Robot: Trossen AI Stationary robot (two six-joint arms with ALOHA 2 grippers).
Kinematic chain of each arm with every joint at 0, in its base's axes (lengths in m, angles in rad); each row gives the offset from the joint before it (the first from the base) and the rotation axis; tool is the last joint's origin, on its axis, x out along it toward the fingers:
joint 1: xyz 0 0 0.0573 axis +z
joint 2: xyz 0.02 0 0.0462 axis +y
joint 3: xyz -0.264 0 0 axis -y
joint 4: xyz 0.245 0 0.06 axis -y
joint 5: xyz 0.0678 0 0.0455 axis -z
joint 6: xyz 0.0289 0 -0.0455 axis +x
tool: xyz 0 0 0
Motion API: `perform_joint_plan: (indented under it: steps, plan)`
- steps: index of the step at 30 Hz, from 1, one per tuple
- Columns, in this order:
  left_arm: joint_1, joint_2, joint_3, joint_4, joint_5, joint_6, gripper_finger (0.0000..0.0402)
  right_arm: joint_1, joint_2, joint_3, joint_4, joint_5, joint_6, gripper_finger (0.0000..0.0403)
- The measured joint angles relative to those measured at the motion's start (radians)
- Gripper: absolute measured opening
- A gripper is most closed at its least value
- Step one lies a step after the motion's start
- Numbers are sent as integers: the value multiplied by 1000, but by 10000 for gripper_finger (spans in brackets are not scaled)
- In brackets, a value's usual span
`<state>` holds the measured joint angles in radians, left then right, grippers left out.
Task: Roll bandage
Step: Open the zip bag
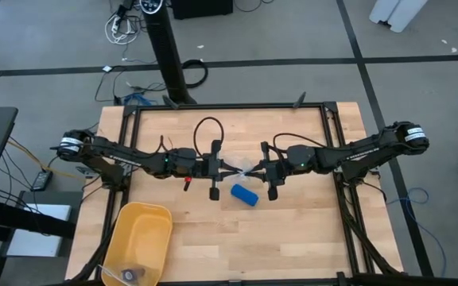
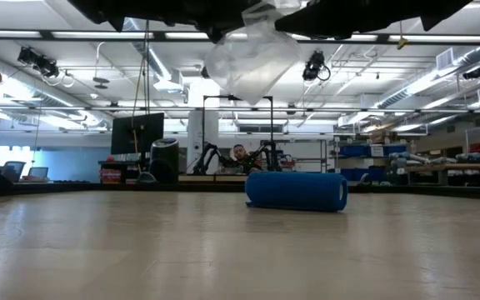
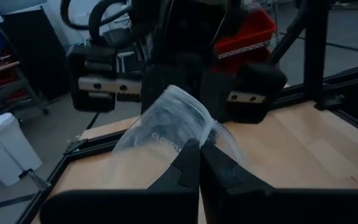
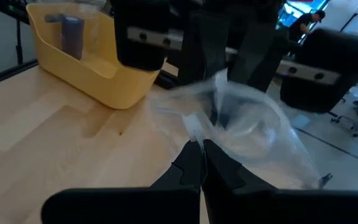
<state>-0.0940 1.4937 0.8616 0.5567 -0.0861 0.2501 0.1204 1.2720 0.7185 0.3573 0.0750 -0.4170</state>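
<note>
Both the left gripper (image 1: pixel 227 166) and the right gripper (image 1: pixel 253 168) hold their fingers clenched on a clear crinkled plastic bag (image 2: pixel 248 58) held aloft between them, while the bright blue rolled fabric bandage (image 1: pixel 243 195) lies on the wooden worktop (image 1: pixel 293 230) just below, probably awaiting bagging next.

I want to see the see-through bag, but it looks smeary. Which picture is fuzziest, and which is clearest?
Right wrist view: the plastic bag is smeared with blur, the fuzziest. Left wrist view: sharper, creases and faint print show. Low view: bag backlit by bright ceiling lights, arms just dark shapes, while the bandage looks crisp. High view: evenly lit, but the bag is tiny.
</note>
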Motion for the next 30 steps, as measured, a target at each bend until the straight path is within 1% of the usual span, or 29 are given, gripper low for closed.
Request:
perform_joint_plan:
  steps: [10,16,20,25,28,30]
  plan:
    - [0,1,0,2,12,-20,4,0,0,0,-3,2,2,0]
    - [0,35,-1,61,12,-23,4,0,0,0,-13,2,4,0]
    - [0,52,-1,54,5,-27,4,0,1,0,-33,4,5,0]
    - [2,52,-2,39,-52,-31,4,0,1,0,-68,17,26,0]
    - [2,52,-2,27,-61,-37,4,0,1,0,-80,23,47,2]
    - [2,52,-2,-11,-95,-41,4,0,1,0,-99,52,57,5]
